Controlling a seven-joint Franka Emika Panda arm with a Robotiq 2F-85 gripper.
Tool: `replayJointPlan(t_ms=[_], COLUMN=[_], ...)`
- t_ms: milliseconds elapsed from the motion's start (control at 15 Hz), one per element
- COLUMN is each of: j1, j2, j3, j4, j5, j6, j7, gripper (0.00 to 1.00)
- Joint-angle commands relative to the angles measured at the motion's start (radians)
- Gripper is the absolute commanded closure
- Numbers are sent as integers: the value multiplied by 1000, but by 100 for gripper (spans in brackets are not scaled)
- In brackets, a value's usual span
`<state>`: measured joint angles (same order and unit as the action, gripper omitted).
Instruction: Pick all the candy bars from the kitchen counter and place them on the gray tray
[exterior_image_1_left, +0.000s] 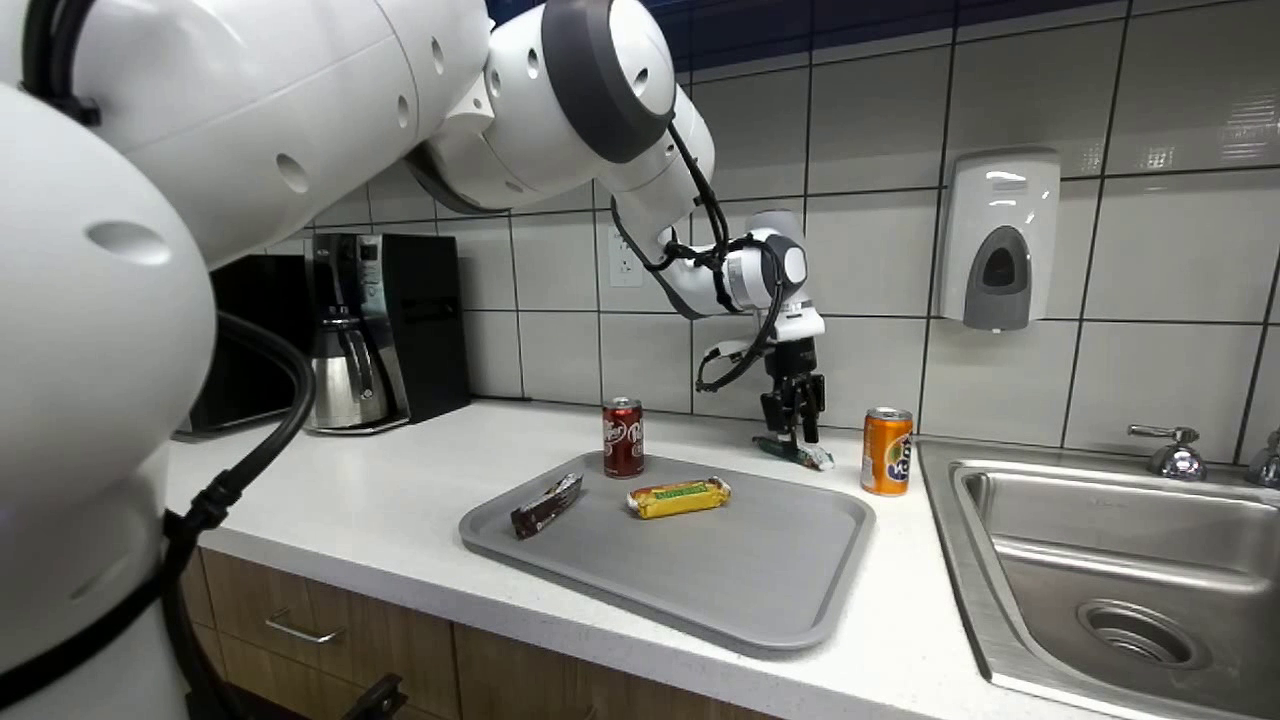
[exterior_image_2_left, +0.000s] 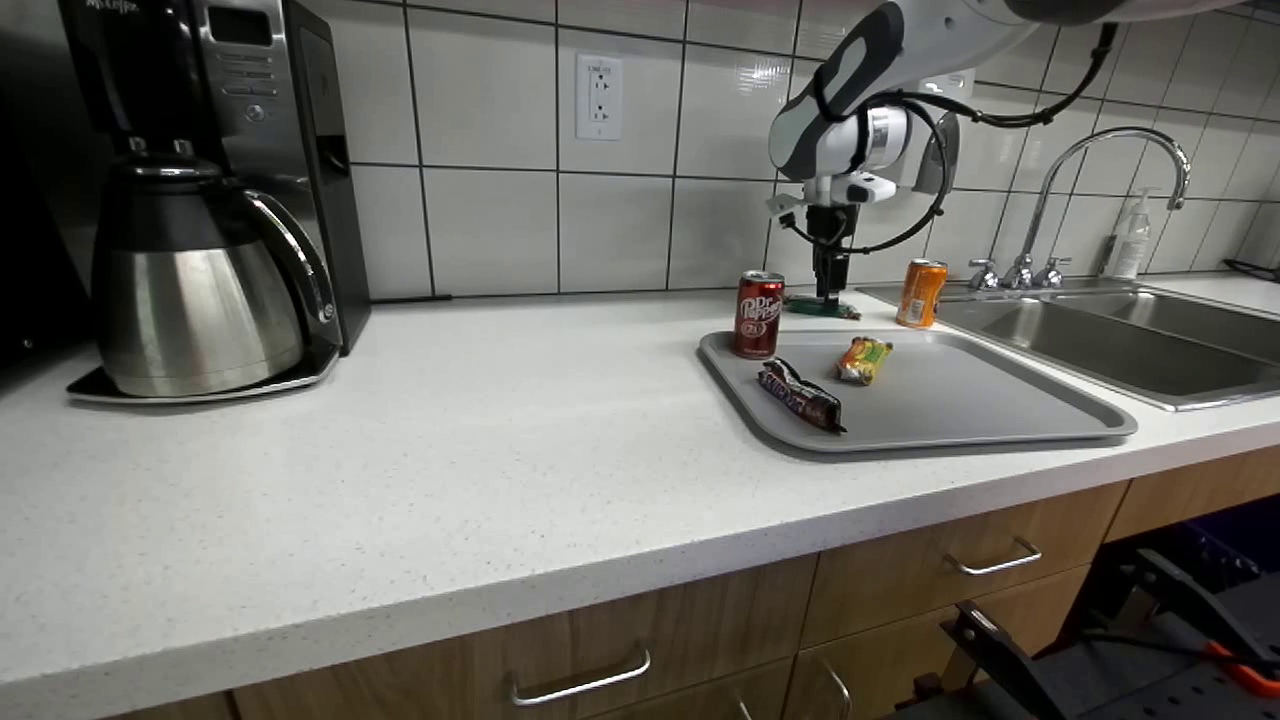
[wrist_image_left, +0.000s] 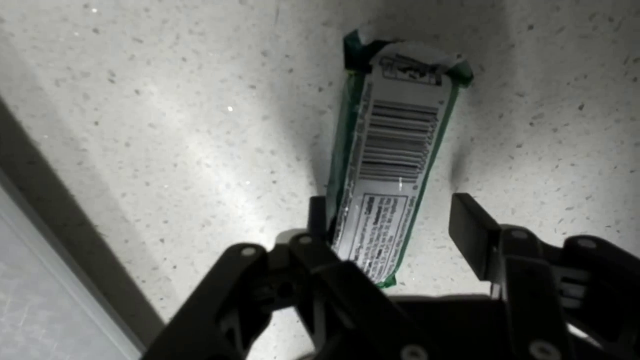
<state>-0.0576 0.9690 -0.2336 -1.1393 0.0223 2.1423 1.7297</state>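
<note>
Gripper (wrist_image_left: 392, 222), jaws apart, around green candy bar (wrist_image_left: 395, 150) on white counter (exterior_image_1_left: 400, 500), between gray tray (exterior_image_1_left: 740, 580) and tiled wall (exterior_image_1_left: 870, 250).
Left to right: steel carafe (exterior_image_1_left: 345, 378); crinkled dark candy bar (exterior_image_1_left: 547, 506), yellow candy bar (exterior_image_1_left: 680, 498), both on tray inside low rim; green candy bar flat, one jaw close at its edge, gap to the other; orange can (exterior_image_1_left: 887, 452) near; speckled counter strip; steel sink (exterior_image_1_left: 975, 560).

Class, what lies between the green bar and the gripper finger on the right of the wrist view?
Bare counter: the wrist view shows it between the green bar and that finger.
</note>
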Motion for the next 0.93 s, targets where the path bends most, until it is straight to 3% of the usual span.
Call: replayJointPlan(t_ms=[0, 200, 867], j1=[-14, -14, -18], j2=[23, 21, -46], j3=[11, 11, 28], j4=[59, 59, 2], j5=[7, 6, -1], j6=[-44, -45, -35], j7=[20, 18, -99], gripper=[67, 86, 86])
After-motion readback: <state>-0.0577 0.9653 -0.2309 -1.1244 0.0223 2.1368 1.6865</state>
